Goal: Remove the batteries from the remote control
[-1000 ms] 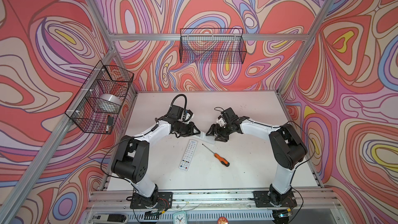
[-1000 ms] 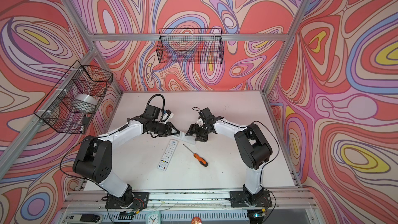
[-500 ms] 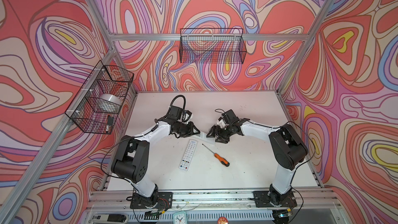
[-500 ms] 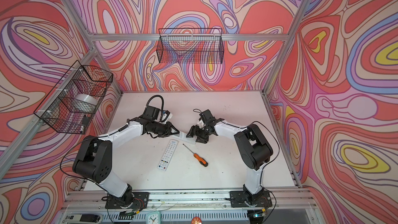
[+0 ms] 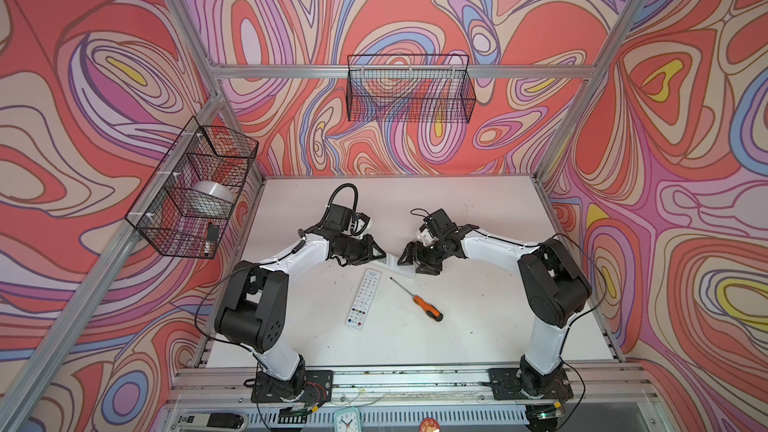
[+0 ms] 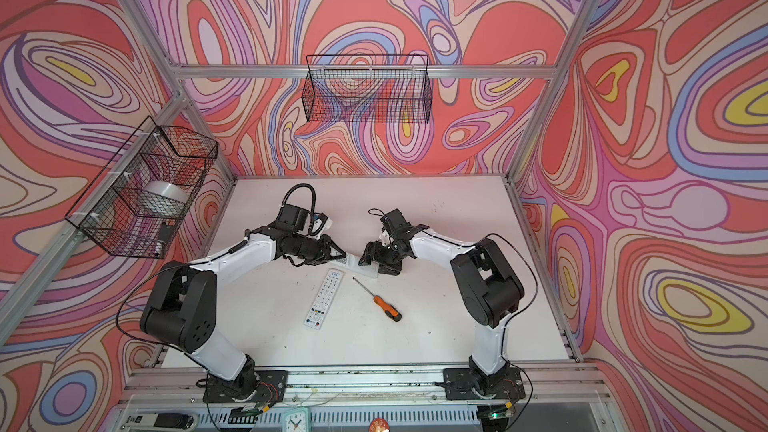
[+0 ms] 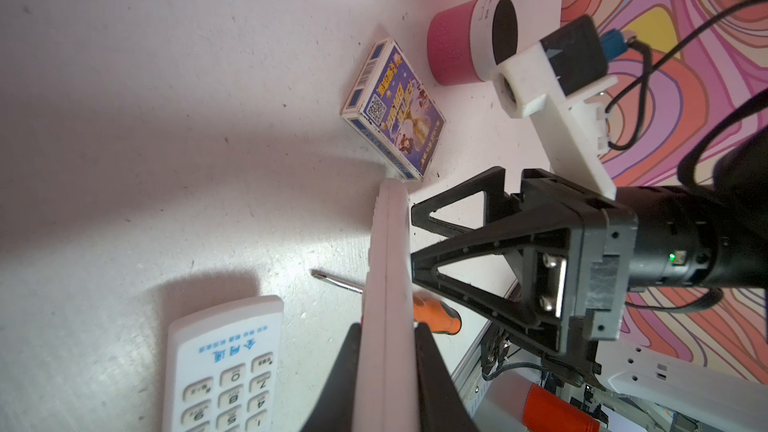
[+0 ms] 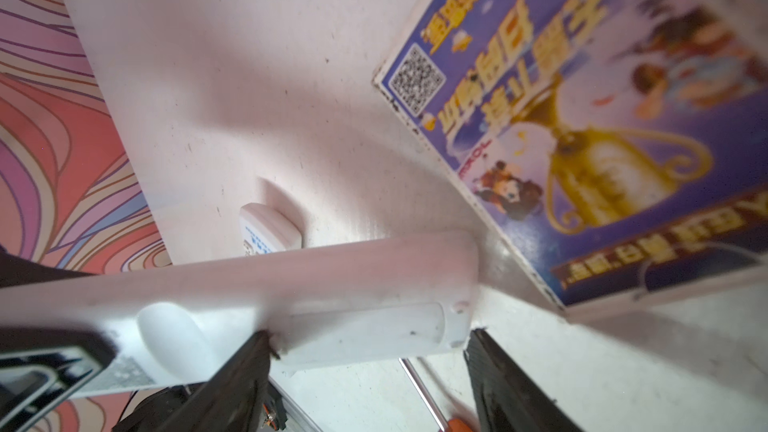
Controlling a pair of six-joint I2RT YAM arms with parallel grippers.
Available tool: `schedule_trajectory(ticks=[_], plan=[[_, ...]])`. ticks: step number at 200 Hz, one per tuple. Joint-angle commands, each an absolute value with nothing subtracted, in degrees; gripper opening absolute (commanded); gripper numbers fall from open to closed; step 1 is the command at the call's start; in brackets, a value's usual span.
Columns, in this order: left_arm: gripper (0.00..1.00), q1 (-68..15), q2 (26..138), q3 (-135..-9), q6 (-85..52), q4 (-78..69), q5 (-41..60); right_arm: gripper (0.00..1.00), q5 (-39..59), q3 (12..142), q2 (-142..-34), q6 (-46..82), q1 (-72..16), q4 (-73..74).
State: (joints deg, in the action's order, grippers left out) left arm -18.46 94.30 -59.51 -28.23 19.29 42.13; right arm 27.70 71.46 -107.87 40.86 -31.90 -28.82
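My left gripper (image 7: 388, 328) is shut on a white remote control (image 7: 388, 251), which it holds on edge just above the table. In both top views the remote (image 5: 397, 264) (image 6: 361, 266) spans the gap between my left gripper (image 5: 380, 254) and my right gripper (image 5: 409, 261). My right gripper (image 8: 368, 334) is open. Its fingers stand either side of the remote's back end, where the closed battery cover (image 8: 365, 322) faces the right wrist camera. One finger (image 8: 253, 351) touches the remote's edge. The batteries are hidden.
A second white remote (image 5: 363, 299) lies buttons up nearer the front, with an orange-handled screwdriver (image 5: 419, 301) to its right. A blue card box (image 7: 392, 110) and a pink speaker (image 7: 465, 41) sit beyond the grippers. Wire baskets hang on the back wall (image 5: 409, 89) and left wall (image 5: 191, 187).
The right gripper has shifted slightly at the remote's end. The left gripper keeps its hold and has not moved.
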Motion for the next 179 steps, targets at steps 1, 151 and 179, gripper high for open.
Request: schedule_trajectory(ticks=[1,151,179], plan=[[0.00,-19.28,95.12,-58.44,-26.85,19.37,38.89,0.76,18.25,74.83,-111.41,36.93,-34.68,-41.41],[0.00,-19.33,93.08,-60.47,-21.27,25.71,31.35,0.85,27.02,75.71,-102.26,38.38,-35.16,-37.05],[0.00,-19.26,92.99,-60.36,-21.27,25.69,31.99,0.86,29.26,73.49,-105.04,42.35,-34.91,-28.95]])
